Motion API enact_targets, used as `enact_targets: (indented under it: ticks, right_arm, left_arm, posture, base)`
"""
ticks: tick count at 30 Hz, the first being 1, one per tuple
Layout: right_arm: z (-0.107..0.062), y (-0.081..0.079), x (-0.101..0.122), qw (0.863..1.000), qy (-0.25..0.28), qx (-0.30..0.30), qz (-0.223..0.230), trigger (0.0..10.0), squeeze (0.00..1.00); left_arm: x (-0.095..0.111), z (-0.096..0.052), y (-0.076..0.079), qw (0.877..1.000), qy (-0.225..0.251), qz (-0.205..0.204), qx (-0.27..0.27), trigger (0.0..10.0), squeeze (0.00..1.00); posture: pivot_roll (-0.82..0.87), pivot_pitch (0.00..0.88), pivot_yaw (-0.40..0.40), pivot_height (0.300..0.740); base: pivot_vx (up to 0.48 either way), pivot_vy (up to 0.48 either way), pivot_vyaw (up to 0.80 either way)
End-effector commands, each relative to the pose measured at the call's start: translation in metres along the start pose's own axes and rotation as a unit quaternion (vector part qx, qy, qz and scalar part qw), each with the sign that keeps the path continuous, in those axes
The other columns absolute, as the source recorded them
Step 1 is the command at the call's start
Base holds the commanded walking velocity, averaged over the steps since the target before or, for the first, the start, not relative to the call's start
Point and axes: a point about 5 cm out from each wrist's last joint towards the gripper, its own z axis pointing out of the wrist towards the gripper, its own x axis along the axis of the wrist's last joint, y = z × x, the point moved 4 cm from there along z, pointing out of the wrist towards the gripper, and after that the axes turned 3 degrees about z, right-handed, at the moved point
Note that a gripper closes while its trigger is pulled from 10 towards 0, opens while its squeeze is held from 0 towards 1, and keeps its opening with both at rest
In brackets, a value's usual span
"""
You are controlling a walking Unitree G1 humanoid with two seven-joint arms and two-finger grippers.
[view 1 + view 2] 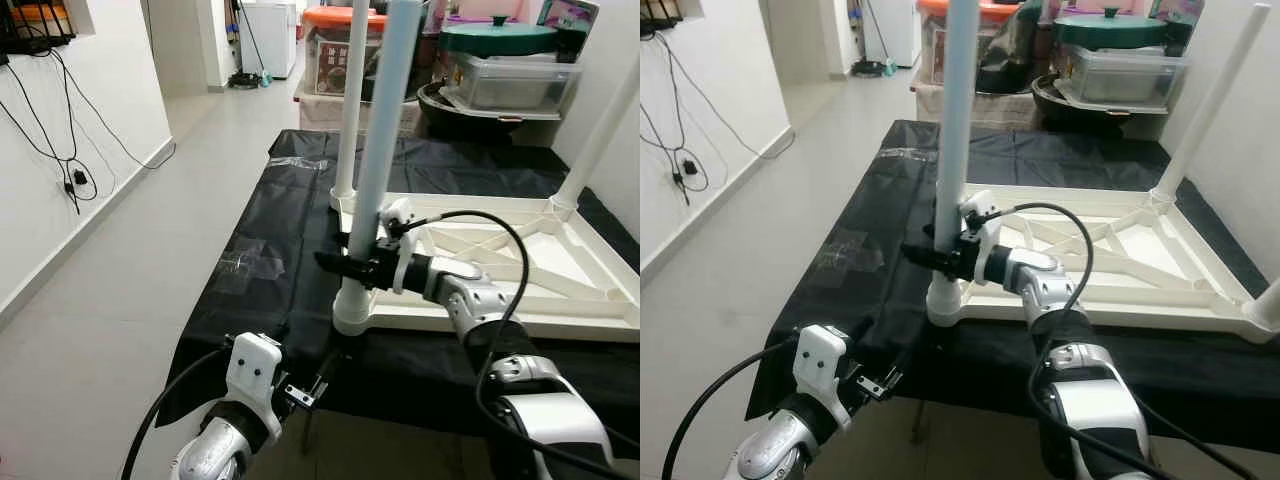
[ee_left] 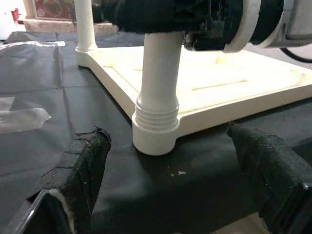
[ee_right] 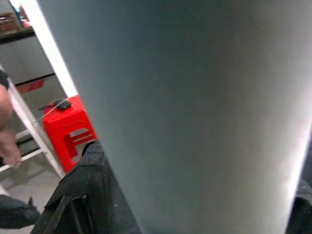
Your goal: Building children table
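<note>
Children's table top [image 1: 560, 270], cream plastic, is lying upside down on the black sheet [image 1: 270, 250] that's spread over the surface in front of me, ribs facing up. The near-corner leg [image 1: 385, 150] stands upright in its threaded socket [image 1: 355, 310] at the corner closest to me, and my right tool [image 1: 352, 266] is clamped around it low down, just above the socket. Three more legs are up: one at the far left corner [image 1: 350, 100], one at the far right [image 1: 600, 140], one at the near right.

My left tool [image 2: 170, 170] hangs above the sheet's front edge, fingers [image 2: 80, 165] spread apart, pointing at the socket but not touching anything.

Behind the table there's a pile of clutter: storage boxes with an orange lid [image 1: 345, 18], a green lid [image 1: 498, 38], a clear bin [image 1: 515, 82]. Cables [image 1: 60, 150] dangle on the left wall. Some tape [image 1: 250, 265] is stuck on the sheet.
</note>
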Motion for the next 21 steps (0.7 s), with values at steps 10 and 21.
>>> enact_targets:
  ticks: [10,21]
  right_arm:
    - [0.027,-0.011,-0.034,0.999,-0.037,-0.03,-0.021,0.0,0.0]
    - [-0.024,0.048,-0.034,0.901,0.033,-0.433,-0.007,0.0,0.0]
  left_arm:
    - [-0.002,-0.001,0.002,1.0,0.002,0.003,-0.002,10.0,0.0]
    - [-0.005,-0.001,-0.001,1.0,-0.001,0.0,0.004,10.0,0.0]
  posture:
    - [0.19,0.0,-0.059,0.74]
    - [0.16,0.0,-0.046,0.74]
  base:
    - [0.0,0.0,0.0]
    - [0.0,0.0,0.0]
